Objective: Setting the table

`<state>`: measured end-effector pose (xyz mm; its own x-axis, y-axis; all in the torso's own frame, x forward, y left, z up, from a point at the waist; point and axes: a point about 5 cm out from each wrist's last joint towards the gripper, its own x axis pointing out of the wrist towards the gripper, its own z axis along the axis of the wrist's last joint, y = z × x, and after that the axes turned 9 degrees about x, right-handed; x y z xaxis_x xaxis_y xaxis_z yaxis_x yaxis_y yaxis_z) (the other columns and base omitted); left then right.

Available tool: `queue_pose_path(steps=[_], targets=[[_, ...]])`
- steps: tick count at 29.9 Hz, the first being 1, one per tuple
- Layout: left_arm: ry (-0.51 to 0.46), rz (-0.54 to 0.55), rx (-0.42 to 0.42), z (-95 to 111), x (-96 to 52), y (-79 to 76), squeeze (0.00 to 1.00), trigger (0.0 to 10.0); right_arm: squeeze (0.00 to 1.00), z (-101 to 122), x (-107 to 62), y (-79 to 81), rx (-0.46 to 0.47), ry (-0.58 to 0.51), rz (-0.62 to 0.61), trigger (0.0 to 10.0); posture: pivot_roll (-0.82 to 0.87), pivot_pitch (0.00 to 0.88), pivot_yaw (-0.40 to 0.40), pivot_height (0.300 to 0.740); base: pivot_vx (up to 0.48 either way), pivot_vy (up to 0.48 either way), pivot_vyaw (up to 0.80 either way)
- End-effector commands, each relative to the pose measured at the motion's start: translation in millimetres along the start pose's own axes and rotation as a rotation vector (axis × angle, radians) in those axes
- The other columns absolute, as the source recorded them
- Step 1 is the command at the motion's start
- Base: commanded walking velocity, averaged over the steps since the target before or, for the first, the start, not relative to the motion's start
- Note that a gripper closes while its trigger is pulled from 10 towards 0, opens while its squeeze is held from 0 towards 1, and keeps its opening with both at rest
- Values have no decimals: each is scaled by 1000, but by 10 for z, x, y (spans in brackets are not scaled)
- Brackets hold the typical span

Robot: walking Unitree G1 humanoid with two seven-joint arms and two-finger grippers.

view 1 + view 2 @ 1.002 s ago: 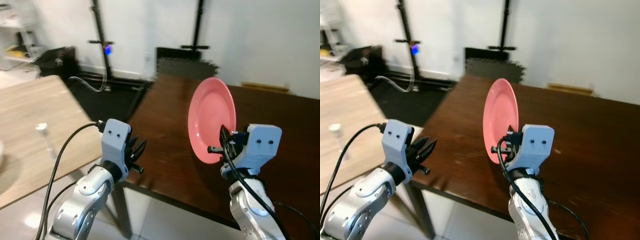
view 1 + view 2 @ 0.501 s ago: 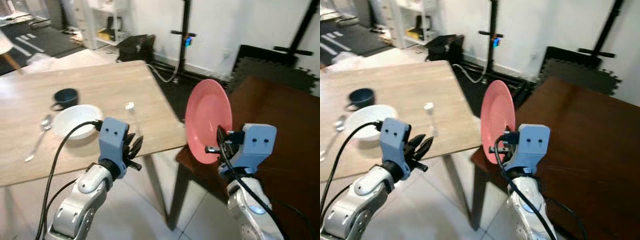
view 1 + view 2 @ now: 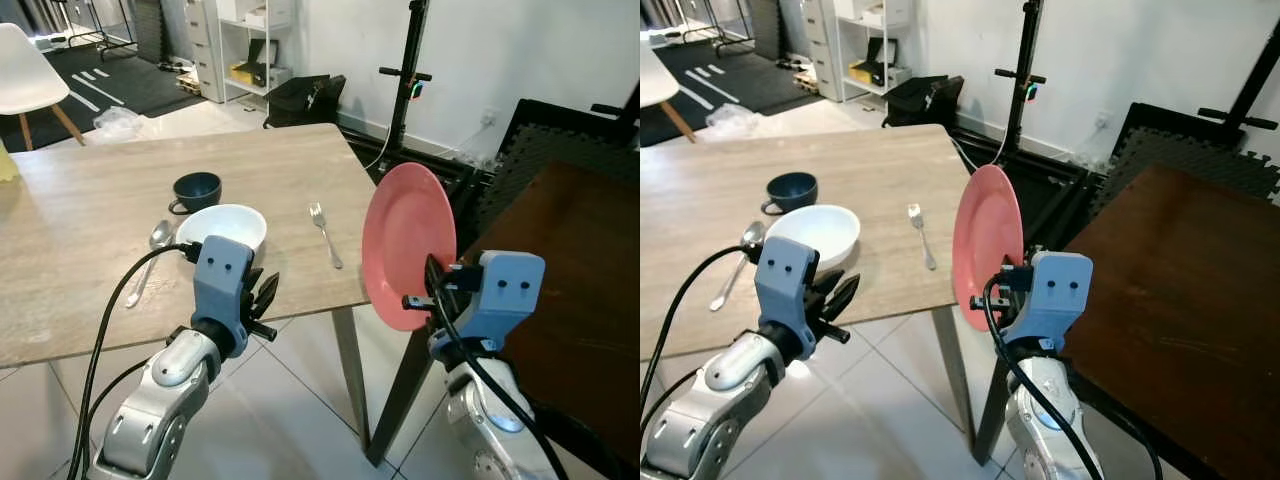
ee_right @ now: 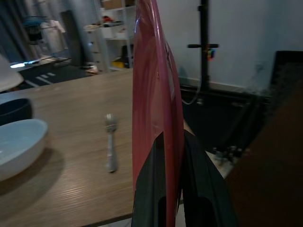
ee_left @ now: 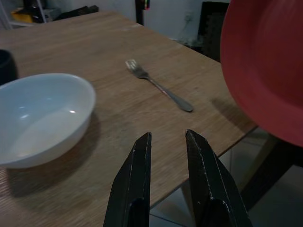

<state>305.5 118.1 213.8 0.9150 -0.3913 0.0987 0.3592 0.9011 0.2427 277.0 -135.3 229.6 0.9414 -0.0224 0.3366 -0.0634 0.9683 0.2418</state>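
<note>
Fingers of the right gripper (image 4: 171, 187) pinch the lower rim of the pink plate (image 3: 408, 245), one finger on each face; the plate stands on edge, held in the air off the corner of the light table (image 3: 90, 290), between it and the dark table (image 3: 590, 290). Fingers of the left gripper (image 5: 168, 156) are nearly together with a narrow gap and hold nothing; they hover over the light table's near edge, close to the bowl.

Change over the last second: the head view has swung from the dark table, which was under the plate, round to the light table. The plate keeps its place in the grip and stays upright. Judgement: the carry is nearly over, and laying the plate down is what is left.

Light table: pale wood grain, already holding part of a setting. White bowl (image 3: 224, 227) near the front edge. Dark blue cup (image 3: 195, 189) just behind it. Spoon (image 3: 152, 255) on the bowl's left. Fork (image 3: 324, 230) on its right, well apart from the bowl, with bare wood around it.

Plate: plain, matte pink, shallow, with a raised rim; thin seen edge-on in the right wrist view. No chips or food visible.
</note>
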Motion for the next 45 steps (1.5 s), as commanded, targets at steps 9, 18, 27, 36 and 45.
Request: queue_pose_path(steps=[9, 18, 27, 36, 45], targets=[[34, 84, 31, -47, 54, 61, 0, 10000, 0, 4, -18, 25, -29, -6, 29, 10000, 9, 79, 45, 740, 100, 0, 84], [21, 75, 57, -31, 68, 47, 0, 10000, 0, 5, -13, 33, -35, -8, 34, 10000, 8, 75, 44, 740, 461, 0, 783], [21, 83, 60, -27, 79, 54, 0, 10000, 0, 8, -15, 11, -14, -13, 13, 10000, 10, 77, 44, 740, 480, 0, 438], [-9, 38, 81, 17, 80, 17, 0, 10000, 0, 24, -17, -73, -23, -22, -45, 10000, 9, 85, 52, 740, 233, 0, 0], [-8, 17, 62, 13, 72, 3, 0, 10000, 0, 27, 4, -231, -18, -17, -151, 10000, 10, 85, 51, 740, 0, 0, 0]])
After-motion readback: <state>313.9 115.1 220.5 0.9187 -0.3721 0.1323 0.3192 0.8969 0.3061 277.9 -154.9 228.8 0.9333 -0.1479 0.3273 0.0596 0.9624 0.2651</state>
